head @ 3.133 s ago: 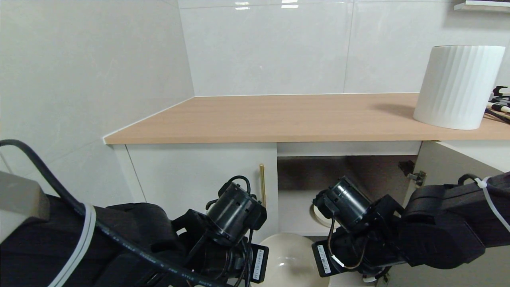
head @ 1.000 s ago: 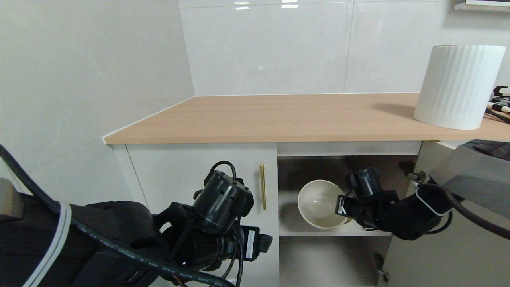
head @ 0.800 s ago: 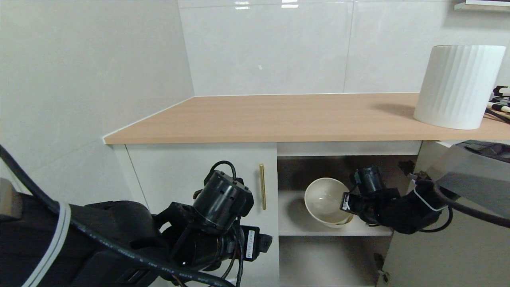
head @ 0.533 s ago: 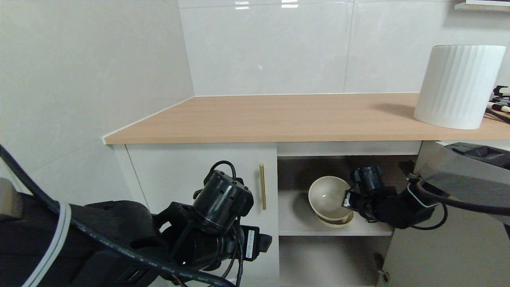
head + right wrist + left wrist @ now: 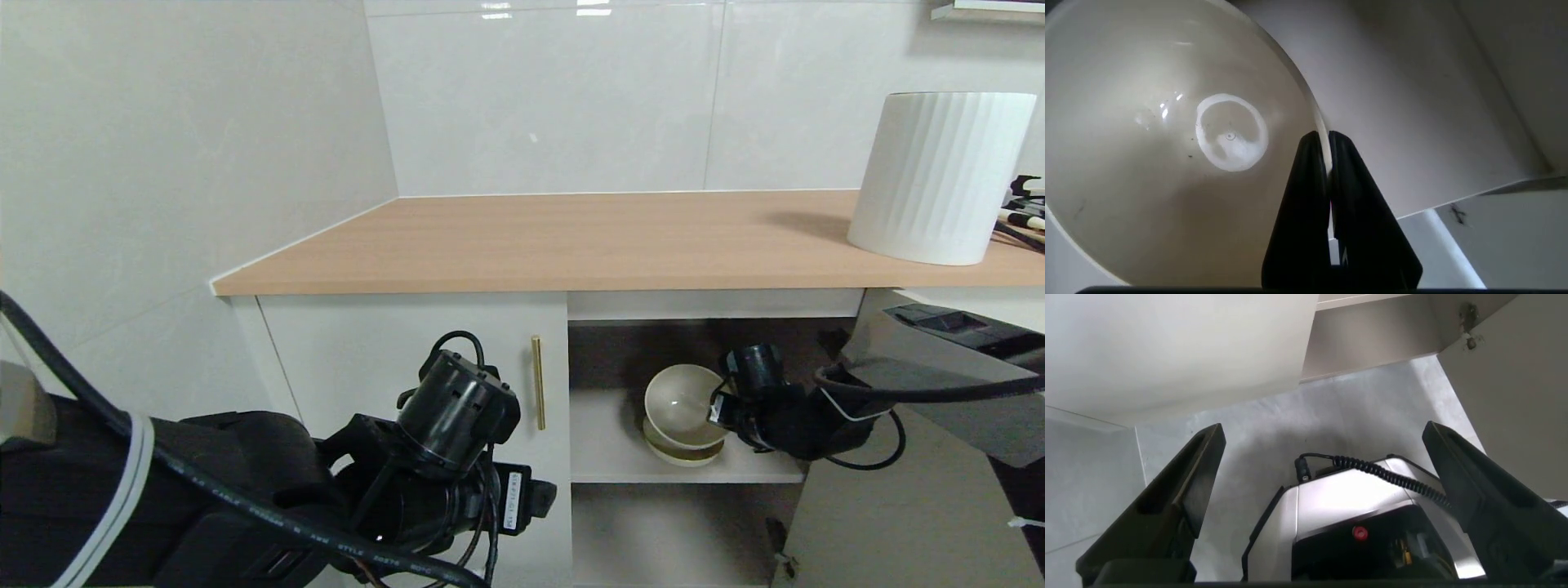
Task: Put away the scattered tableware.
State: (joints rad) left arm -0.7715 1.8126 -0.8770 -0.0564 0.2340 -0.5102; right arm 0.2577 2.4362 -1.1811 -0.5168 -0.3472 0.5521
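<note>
A cream bowl (image 5: 680, 398) hangs tilted inside the open cupboard, its hollow facing out. My right gripper (image 5: 725, 406) is shut on its rim; in the right wrist view both fingers (image 5: 1327, 175) pinch the edge of the bowl (image 5: 1200, 139). Right under it a second cream dish (image 5: 684, 451) lies on the shelf (image 5: 620, 465); I cannot tell whether the two touch. My left gripper (image 5: 1323, 506) is low in front of the shut cupboard door and points down at the floor, open, with nothing between its fingers (image 5: 1176, 506).
The left cupboard door with a brass handle (image 5: 537, 381) is shut. The right door (image 5: 898, 514) stands swung open beside my right arm. On the wooden counter (image 5: 571, 241) stands a tall white ribbed container (image 5: 939, 175), with small items (image 5: 1020, 216) behind it.
My right gripper has lowered the bowl from in front of the cupboard and carried it in and to the right, over the dish on the shelf. The left arm has barely shifted.
</note>
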